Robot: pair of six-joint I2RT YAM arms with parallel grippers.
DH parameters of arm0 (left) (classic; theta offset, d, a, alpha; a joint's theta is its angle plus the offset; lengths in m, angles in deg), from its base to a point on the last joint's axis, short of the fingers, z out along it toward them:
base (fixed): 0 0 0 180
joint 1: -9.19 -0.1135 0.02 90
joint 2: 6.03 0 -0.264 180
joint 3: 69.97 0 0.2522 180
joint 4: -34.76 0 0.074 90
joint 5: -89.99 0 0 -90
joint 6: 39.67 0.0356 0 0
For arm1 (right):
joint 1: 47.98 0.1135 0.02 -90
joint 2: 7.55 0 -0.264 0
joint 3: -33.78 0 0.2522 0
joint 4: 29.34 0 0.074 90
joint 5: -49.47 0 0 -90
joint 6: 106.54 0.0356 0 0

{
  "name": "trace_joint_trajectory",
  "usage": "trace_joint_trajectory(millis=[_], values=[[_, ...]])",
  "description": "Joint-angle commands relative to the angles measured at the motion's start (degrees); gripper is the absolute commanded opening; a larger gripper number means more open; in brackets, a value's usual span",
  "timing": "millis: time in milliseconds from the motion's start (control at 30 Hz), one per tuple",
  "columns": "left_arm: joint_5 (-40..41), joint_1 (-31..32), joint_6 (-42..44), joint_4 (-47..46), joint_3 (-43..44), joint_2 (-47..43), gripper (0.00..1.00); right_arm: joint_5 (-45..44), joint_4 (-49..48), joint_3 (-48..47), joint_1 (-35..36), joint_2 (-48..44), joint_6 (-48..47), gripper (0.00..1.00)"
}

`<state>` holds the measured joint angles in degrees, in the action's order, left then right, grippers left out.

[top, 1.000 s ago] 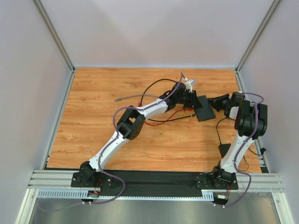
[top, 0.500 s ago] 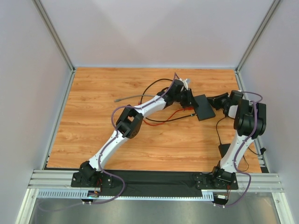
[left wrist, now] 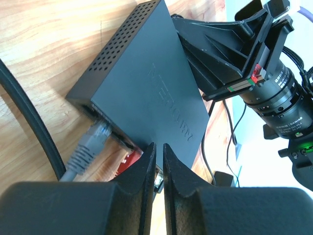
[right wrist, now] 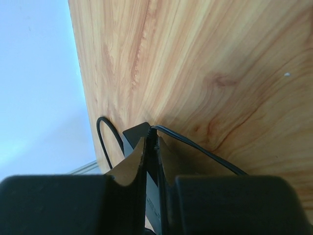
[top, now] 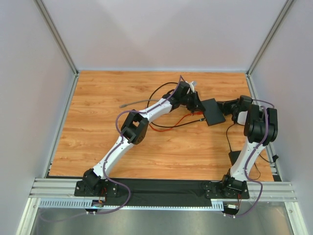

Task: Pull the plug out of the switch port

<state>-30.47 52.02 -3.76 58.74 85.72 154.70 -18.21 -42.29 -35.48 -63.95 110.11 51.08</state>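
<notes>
The left tool has drawn back leftward, nearly closed, hold unclear; right tool is shut beside the switch.

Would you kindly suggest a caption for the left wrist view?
Left gripper, nearly shut, at the port face of the switch, beside its grey plug; right gripper is shut against the far edge.

Wood-grain tabletop between plain pale walls and aluminium rails.

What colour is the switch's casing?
Matte black switch, vent holes along one side; clearest in the left wrist view.
</notes>
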Motion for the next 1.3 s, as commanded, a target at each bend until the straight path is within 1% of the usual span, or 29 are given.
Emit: trace_joint_trajectory(millis=[0,100,200,333,367,400,433,467,500,533,567,600,667,700,733,967,1033,1067,1133,1167,1200,1267], values=[[-0.7,-0.2,0.4,5.0,1.1,1.8,0.19,-8.2,1.1,1.6,-0.3,-0.8,1.9,0.0],[-0.6,-0.4,0.4,5.0,0.9,1.7,0.19,-11.5,1.3,3.3,-0.2,-1.7,3.3,0.0],[-0.4,-0.7,0.7,4.8,0.7,1.4,0.19,-11.5,1.6,2.9,0.1,-1.1,4.4,0.0],[-0.6,-1.0,1.2,4.7,0.5,1.3,0.19,-12.0,-0.7,3.8,0.1,-0.3,5.4,0.0],[-0.8,-0.9,1.3,4.7,0.2,1.3,0.19,-11.8,-1.9,3.9,0.3,-0.2,5.1,0.0],[-1.5,-1.1,1.1,2.2,-0.4,0.9,0.18,-11.1,-4.3,2.7,0.7,0.3,1.8,0.0],[-2.1,-1.1,0.8,1.5,-0.8,0.7,0.18,-9.9,-3.0,0.9,0.9,0.7,0.2,0.0],[-2.8,-1.1,1.3,0.7,-1.6,0.2,0.18,-7.7,-1.6,-0.4,1.2,1.2,-0.8,0.0],[-2.5,-1.0,2.2,0.1,-2.4,-1.6,0.18,-7.3,-1.8,-0.5,1.6,1.4,-0.9,0.0],[-0.7,-1.0,3.5,0.1,-3.8,-3.0,0.18,-7.1,-3.3,1.0,1.8,1.2,-0.7,0.0],[0.4,-1.0,6.3,-0.5,-8.0,-5.0,0.19,-6.6,-4.8,1.5,2.0,0.9,-0.9,0.0],[1.6,-1.0,7.7,-3.0,-10.7,-9.0,0.22,-6.0,-5.6,1.7,2.0,0.7,-1.3,0.0],[5.0,-0.8,11.4,-5.6,-17.1,-12.6,0.28,-4.7,-5.1,1.6,1.9,0.3,-2.8,0.0],[5.8,-0.6,12.9,-6.2,-17.8,-14.5,0.32,-4.3,-5.4,1.7,2.0,0.2,-3.4,0.0],[6.1,-0.5,14.2,-6.0,-17.8,-14.7,0.34,-3.7,-5.4,1.9,2.0,-0.3,-3.8,0.0],[2.9,0.6,15.2,-11.5,-17.5,-14.6,0.38,-0.7,-7.1,2.5,1.8,-0.1,-4.3,0.01],[3.5,1.0,16.6,-11.8,-17.3,-14.8,0.41,0.0,-7.9,2.4,1.8,0.5,-4.0,0.03],[3.5,1.4,16.9,-12.7,-17.2,-14.9,0.44,0.3,-8.0,2.6,1.7,0.5,-3.9,0.04],[3.1,1.6,17.1,-14.3,-16.5,-14.6,0.47,0.3,-7.9,2.8,1.7,0.4,-4.0,0.09],[3.0,1.8,16.8,-16.4,-16.2,-14.3,0.51,0.6,-7.8,3.0,1.6,0.3,-4.0,0.1],[2.7,1.8,16.4,-17.9,-16.1,-13.4,0.52,0.8,-7.8,3.4,1.6,0.1,-4.2,0.14],[2.2,2.1,14.5,-22.5,-15.5,-11.6,0.54,1.3,-7.8,3.7,1.6,-0.5,-4.4,0.19]])
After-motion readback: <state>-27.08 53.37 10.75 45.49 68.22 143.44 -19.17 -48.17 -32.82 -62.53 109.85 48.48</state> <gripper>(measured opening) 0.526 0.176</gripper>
